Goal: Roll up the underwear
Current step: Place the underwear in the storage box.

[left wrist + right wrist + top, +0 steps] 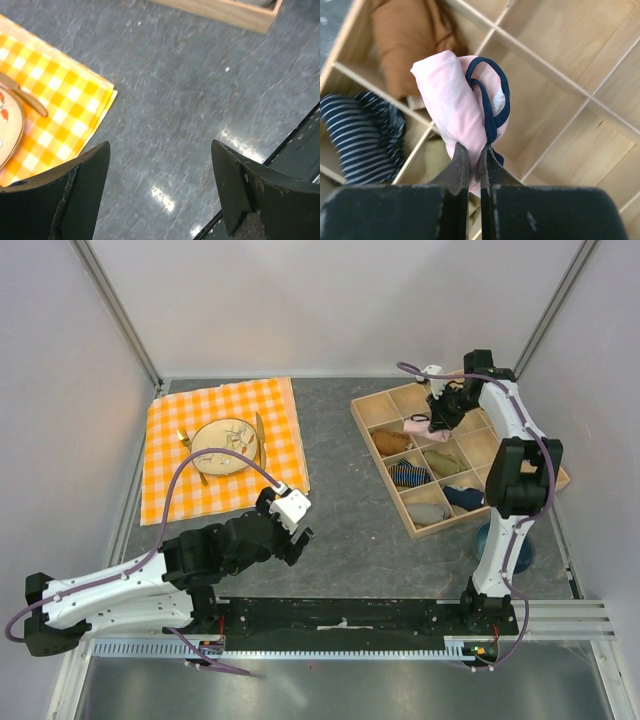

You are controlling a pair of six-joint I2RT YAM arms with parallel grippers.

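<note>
Right gripper (472, 150) clenched on rolled pale pink fabric underwear with navy edging (450, 95), hanging over wooden compartment tray (560, 35), near brown rolled garment (405, 35). Left gripper (160, 147) spread wide, empty. Suggest: centre over bare cell, lower fully, then release so roll doesn't unwind.

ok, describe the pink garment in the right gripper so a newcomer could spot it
Find the wooden divided tray at the right of the table. Over it, the right gripper pinches a small pale pink fabric brief. Unlike the brown roll and the blue-striped roll in the cells below, it is pink with thin navy edging.
</note>
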